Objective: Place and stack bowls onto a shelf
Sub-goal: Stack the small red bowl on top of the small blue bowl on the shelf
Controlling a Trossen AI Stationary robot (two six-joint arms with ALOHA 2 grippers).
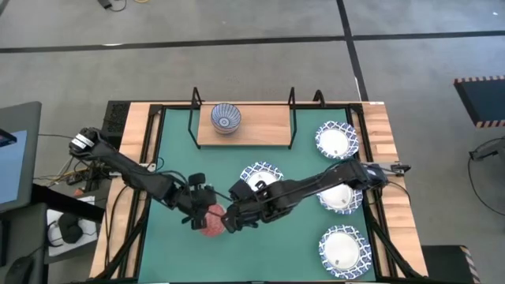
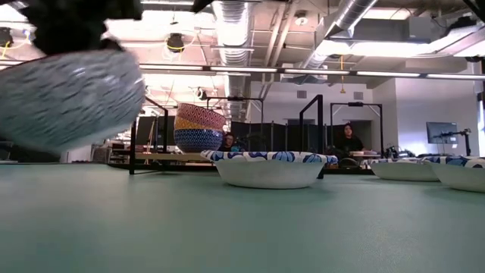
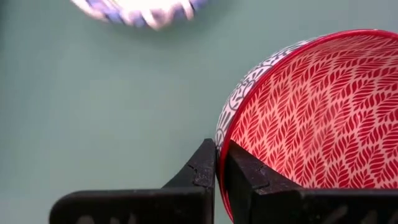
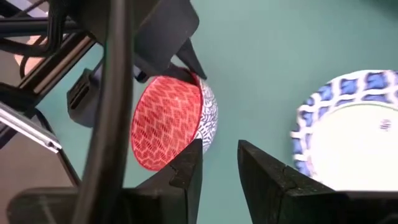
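done: small bowls stack on shelf | left tool clamps red bowl rim (lifted) | right tool parted, empty | left: four white bowls on desk

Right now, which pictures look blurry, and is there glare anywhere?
Low view: the red bowl looms close and smeared, and ceiling lights glare. Left wrist view: the left tool grips that bowl's rim sharply, while the white bowl is blurred. High view: evenly lit.

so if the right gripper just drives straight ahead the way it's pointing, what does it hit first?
Probably the red bowl, pinched at its rim by the left gripper. The open right gripper points just past the bowl's edge, so it might graze it or miss; depth unclear.
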